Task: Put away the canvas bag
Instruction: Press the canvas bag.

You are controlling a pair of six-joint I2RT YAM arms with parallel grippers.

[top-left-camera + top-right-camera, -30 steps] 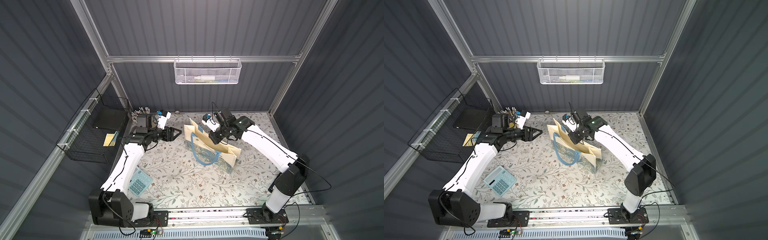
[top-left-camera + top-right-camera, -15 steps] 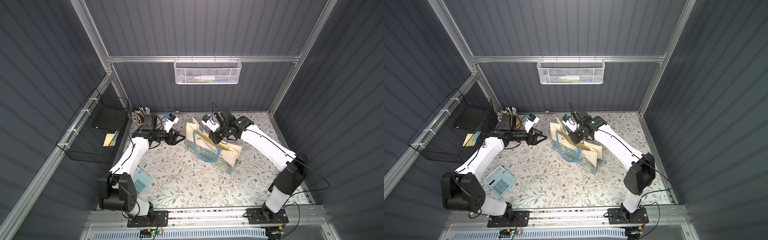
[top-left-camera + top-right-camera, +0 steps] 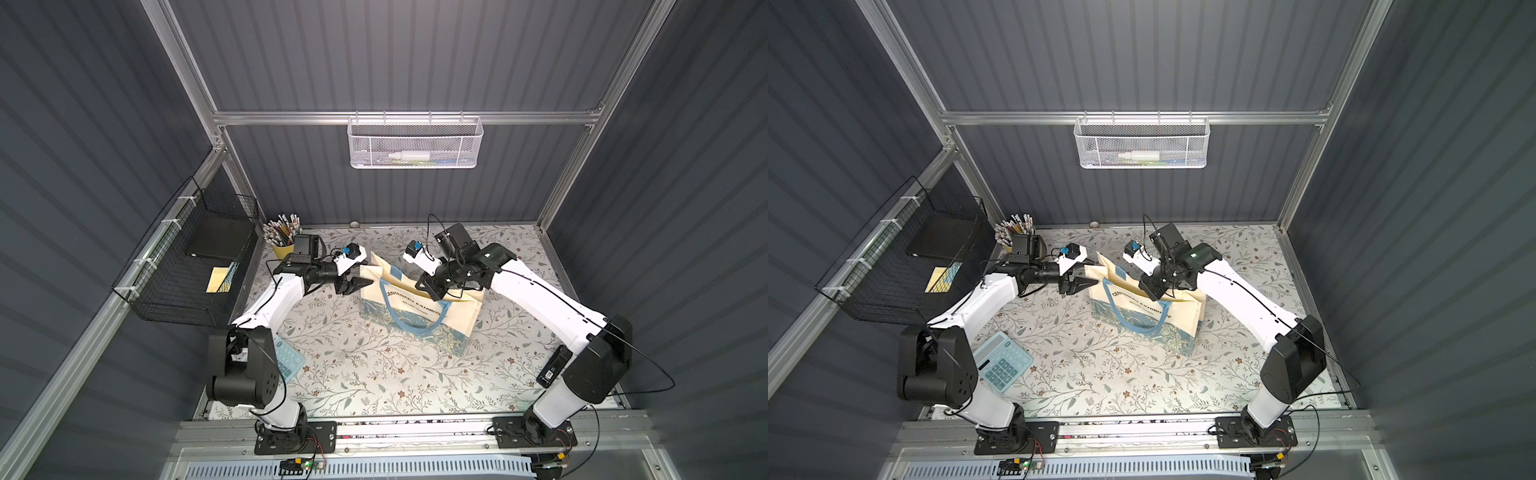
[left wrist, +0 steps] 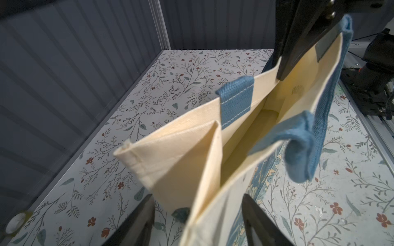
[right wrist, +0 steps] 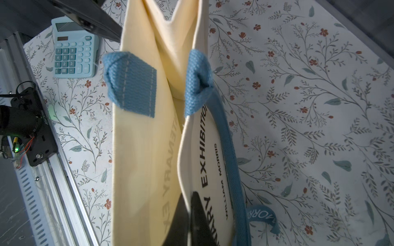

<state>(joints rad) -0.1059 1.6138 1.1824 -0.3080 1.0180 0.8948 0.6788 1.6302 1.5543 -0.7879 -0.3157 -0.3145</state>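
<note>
Right hand pinched shut on the top rim of the canvas bag; left hand gaping open, the bag's end fold sitting between its fingers, unclamped.

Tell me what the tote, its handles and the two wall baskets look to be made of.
The canvas bag: cream cotton-like canvas, matte; fine weave and stitched hems show. The handles: blue woven webbing, coarse ribbed weave, flat rather than rope. The white basket: probably painted metal mesh, fine perforations. The black basket: likely coated steel wire, open grid.
</note>
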